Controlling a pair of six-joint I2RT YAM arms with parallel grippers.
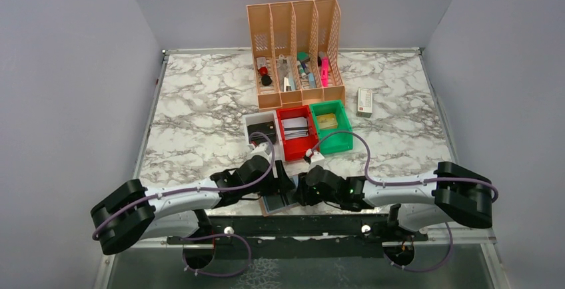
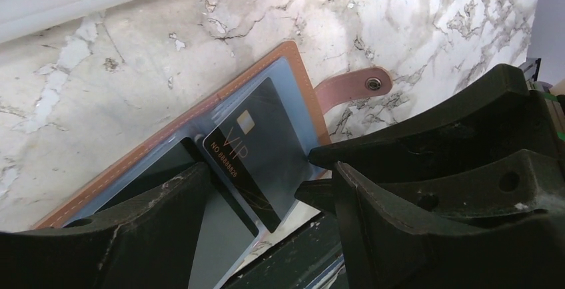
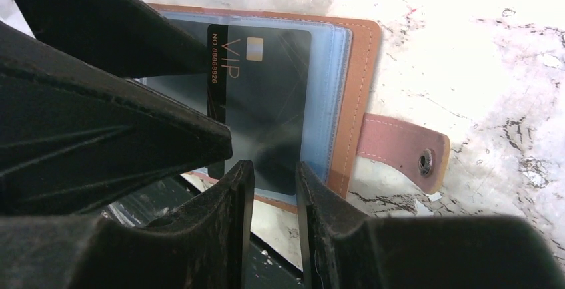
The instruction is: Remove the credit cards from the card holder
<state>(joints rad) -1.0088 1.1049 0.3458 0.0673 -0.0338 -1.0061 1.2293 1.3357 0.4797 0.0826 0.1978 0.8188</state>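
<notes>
The card holder [image 3: 360,69] lies open at the table's near edge, tan-brown with clear bluish sleeves and a pink snap strap [image 3: 406,152]. A black "VIP" credit card [image 3: 266,96] sticks partly out of a sleeve toward the holder's middle fold. My right gripper [image 3: 273,169] has its jaws a narrow gap apart, tips just over the card's near edge, not clamped on it. My left gripper [image 2: 270,176] is open wide, straddling the card [image 2: 256,162], one finger [image 2: 120,229] over the holder's left page [image 2: 166,149]. In the top view both grippers [image 1: 283,184] [image 1: 304,192] meet over the holder [image 1: 272,204].
A white bin [image 1: 261,129], a red bin [image 1: 296,132] and a green bin [image 1: 331,126] stand just beyond the grippers. An orange file organizer [image 1: 296,49] is at the back, with a small white box [image 1: 364,101] to its right. A black rail [image 1: 293,226] runs along the near edge.
</notes>
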